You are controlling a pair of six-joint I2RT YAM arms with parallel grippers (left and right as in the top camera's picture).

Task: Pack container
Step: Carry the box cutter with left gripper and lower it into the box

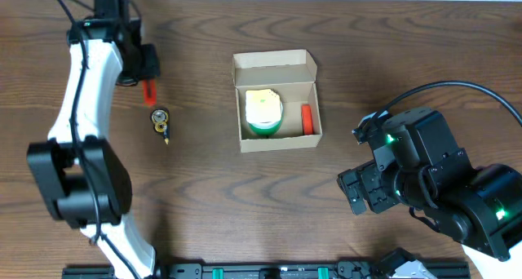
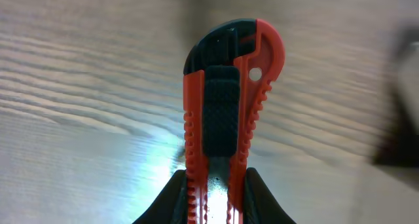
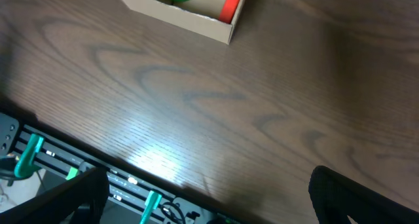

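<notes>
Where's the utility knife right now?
The utility knife is clamped in the left gripper, at the overhead view's upper left, well left of the container.

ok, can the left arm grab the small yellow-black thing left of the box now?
Probably not yet: the left gripper is shut on the red cutter. The yellow-black item lies close by, uncovered.

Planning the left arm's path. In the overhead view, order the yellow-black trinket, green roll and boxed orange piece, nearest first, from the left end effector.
From the left end effector:
1. yellow-black trinket, close by, outside the container.
2. green roll, container's left side.
3. orange piece, container's right side.
</notes>
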